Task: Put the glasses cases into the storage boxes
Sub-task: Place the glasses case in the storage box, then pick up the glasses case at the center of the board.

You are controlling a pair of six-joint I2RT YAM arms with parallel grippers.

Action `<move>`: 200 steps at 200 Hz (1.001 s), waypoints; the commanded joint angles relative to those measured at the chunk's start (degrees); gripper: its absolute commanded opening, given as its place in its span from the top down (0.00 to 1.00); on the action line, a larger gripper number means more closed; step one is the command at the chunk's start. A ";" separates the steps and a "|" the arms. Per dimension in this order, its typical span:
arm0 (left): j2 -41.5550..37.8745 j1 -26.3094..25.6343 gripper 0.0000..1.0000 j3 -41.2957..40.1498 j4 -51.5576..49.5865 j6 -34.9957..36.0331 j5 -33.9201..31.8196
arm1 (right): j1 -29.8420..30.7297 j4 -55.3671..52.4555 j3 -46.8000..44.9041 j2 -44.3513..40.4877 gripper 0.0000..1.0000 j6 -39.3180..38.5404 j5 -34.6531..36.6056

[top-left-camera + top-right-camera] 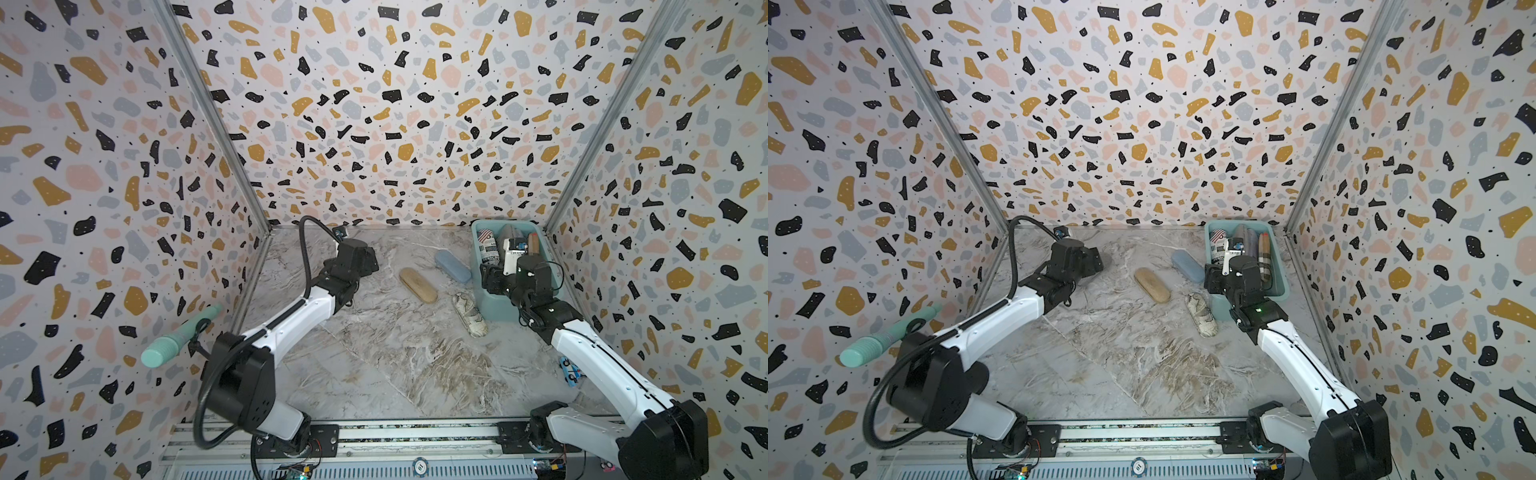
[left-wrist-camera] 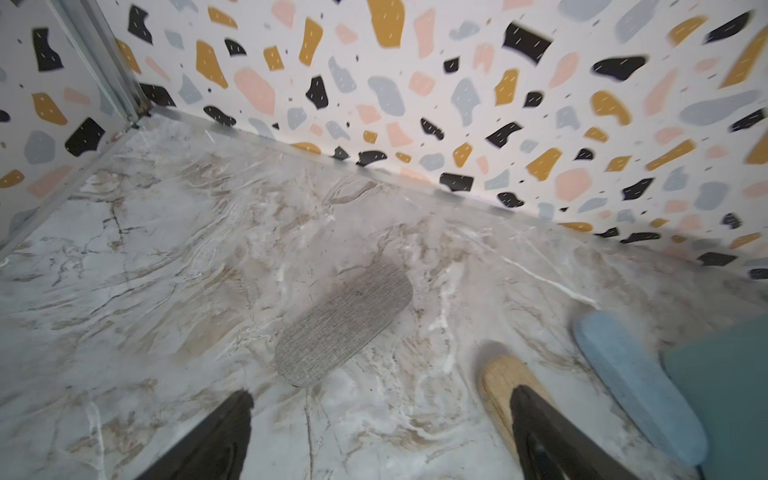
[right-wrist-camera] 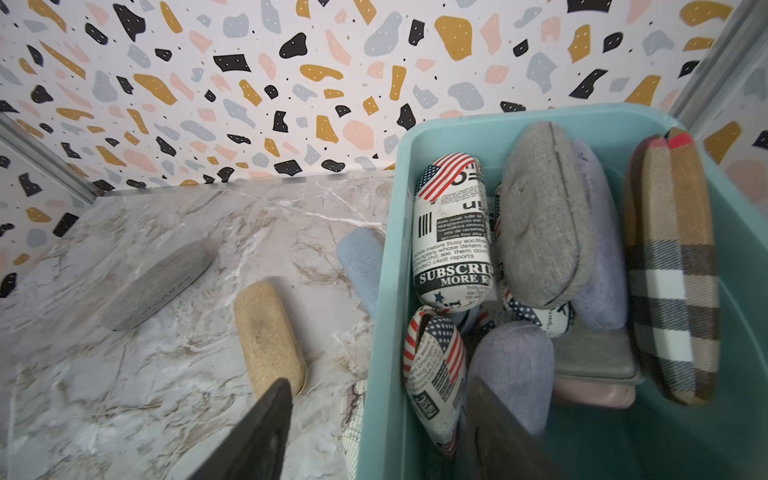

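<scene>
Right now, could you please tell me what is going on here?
Glasses cases are going into a teal tub. The right gripper hangs open and empty at the tub, which holds several of them. The left gripper, open, hovers over a grey case. The tan case, blue case and printed case also lie on the table.

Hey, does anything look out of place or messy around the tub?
Nothing looks spilled or damaged. Inside the teal tub the pile is uneven: a grey case sits tilted on top of others and the plaid case stands on edge against the wall. A blue case lies outside, right beside the tub.
</scene>
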 commanded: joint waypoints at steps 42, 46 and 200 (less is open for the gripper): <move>23.15 8.04 0.01 18.05 -12.49 13.57 14.18 | -1.73 2.16 -2.34 -4.16 0.07 1.17 -6.78; 24.50 8.19 0.02 19.30 -13.23 14.50 14.55 | -1.81 2.36 -2.46 -4.18 0.06 1.31 -6.99; 33.18 8.26 0.09 22.92 -17.26 17.88 9.24 | -2.34 4.48 -3.64 -3.40 0.07 1.78 -12.03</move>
